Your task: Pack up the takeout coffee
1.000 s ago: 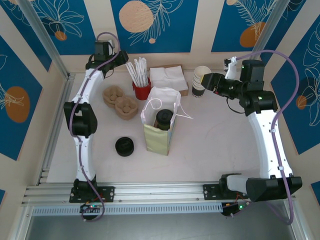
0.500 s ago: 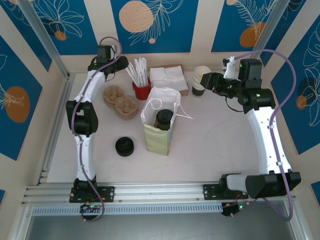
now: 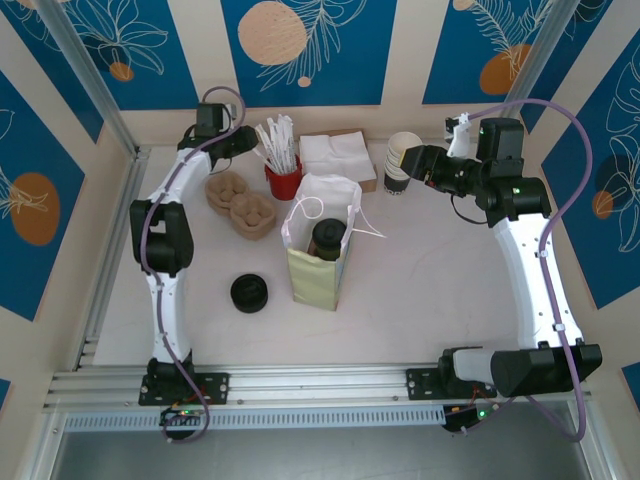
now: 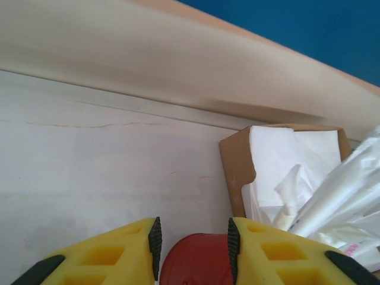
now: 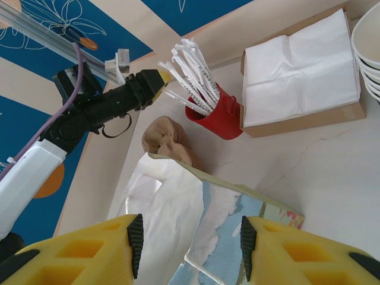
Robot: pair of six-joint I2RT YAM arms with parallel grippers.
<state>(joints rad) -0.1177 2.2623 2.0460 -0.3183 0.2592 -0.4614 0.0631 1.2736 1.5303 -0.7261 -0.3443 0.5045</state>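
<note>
While the takeout coffee sits upright inside the paper bag, black lid showing | left gripper beyond bag, off its far-left corner, fingers spread, nothing pinched | right gripper beyond bag, off its far-right side, fingers spread, nothing pinched | red straw cup just behind bag

Table: bag, black lid, red cup, napkins, cup stack, 1 carrier.
</note>
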